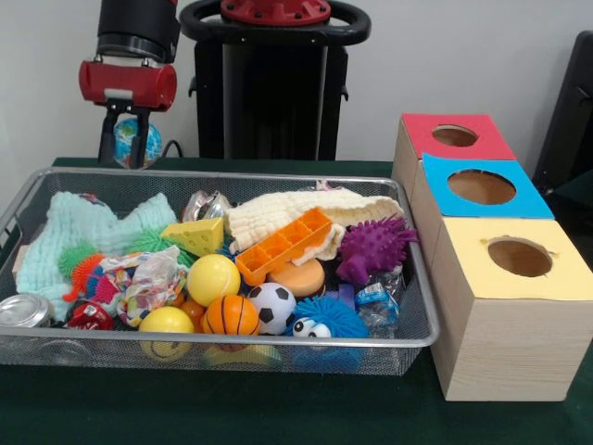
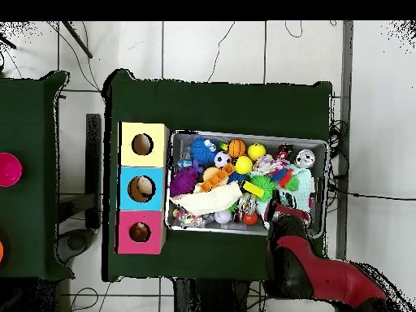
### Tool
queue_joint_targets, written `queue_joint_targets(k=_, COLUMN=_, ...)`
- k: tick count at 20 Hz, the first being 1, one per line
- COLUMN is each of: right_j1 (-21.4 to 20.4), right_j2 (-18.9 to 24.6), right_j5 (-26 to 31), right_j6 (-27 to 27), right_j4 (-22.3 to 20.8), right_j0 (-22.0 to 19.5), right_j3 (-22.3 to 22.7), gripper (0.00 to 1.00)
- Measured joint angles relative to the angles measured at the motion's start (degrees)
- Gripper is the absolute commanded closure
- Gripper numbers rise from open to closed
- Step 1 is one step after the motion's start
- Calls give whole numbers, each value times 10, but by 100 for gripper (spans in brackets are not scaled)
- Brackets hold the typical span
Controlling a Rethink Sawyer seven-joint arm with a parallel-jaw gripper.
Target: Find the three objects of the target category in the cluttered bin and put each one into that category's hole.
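Front view shows the gripper (image 1: 130, 139) hanging in the air above the back left corner of the wire bin (image 1: 37, 190). Its jaws are closed around a small ball (image 1: 139, 141) that is blue and green with a bit of white, like a little globe. The ball is up high, clear of the bin and everything in it.

The bin is packed with toys. At the left lies a pale green cloth (image 1: 74, 227). A silver can (image 1: 23, 311) sits in the front left corner. Near the front are a yellow ball (image 1: 213, 278), a small basketball (image 1: 230, 315), a soccer ball (image 1: 272, 306) and a fuzzy blue ball with eyes (image 1: 324, 322). A yellow cheese wedge (image 1: 196, 236) sits near the middle. An orange tray (image 1: 283, 246) leans on a cream cloth (image 1: 296, 211). A spiky purple toy (image 1: 375, 248) rests by the right wall.

Three boxes stand in a row just beside the bin on the right. Each has a round hole on top. The red box (image 1: 435, 139) is farthest back, the blue box (image 1: 482, 190) is in the middle, and the yellow box (image 1: 519, 264) is closest.

Overhead view shows the red arm (image 2: 313, 272) reaching in over one end of the bin, the end away from the boxes. The gripper (image 2: 286, 213) is above the pale green cloth there.
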Motion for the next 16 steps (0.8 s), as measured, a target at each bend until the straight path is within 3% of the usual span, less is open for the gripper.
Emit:
queue_joint_targets(k=8, right_j1=-44, right_j2=0, right_j5=24, right_j6=0, right_j4=44, right_j0=38, right_j3=18, gripper=100)
queue_joint_targets(k=16, right_j1=-28, right_j2=-2, right_j5=23, right_j6=0, right_j4=92, right_j0=91, right_j3=19, gripper=100)
